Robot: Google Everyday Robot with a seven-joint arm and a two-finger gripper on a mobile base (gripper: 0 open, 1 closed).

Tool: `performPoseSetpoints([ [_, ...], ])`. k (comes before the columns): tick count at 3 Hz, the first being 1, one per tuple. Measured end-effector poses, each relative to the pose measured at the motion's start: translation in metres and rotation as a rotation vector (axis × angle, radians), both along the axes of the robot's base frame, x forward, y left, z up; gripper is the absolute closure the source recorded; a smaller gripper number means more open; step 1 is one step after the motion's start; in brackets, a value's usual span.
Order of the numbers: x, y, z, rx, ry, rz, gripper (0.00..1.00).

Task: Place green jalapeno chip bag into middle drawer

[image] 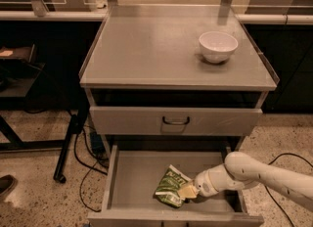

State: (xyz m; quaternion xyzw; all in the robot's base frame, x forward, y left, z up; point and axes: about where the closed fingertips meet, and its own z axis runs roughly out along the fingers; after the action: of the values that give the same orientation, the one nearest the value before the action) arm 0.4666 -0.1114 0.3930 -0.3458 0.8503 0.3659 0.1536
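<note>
The green jalapeno chip bag [170, 187] lies tilted inside the open middle drawer [132, 182], low over its grey bottom, right of centre. My gripper [188, 191] reaches in from the right on a white arm and is opening at the bag's right edge. The drawer is pulled well out below the closed drawer front with the dark handle [175, 121].
A white bowl [218, 46] stands on the cabinet top [146, 50] at the right. Black table legs and cables [78, 143] are on the floor to the left of the cabinet. A cable [274, 165] runs on the floor at the right.
</note>
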Motion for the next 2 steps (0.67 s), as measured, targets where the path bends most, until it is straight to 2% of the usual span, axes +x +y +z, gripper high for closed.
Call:
performPoseSetpoints([
  [2,0.0,0.0001,0.0,0.0,0.0,0.0,0.38],
])
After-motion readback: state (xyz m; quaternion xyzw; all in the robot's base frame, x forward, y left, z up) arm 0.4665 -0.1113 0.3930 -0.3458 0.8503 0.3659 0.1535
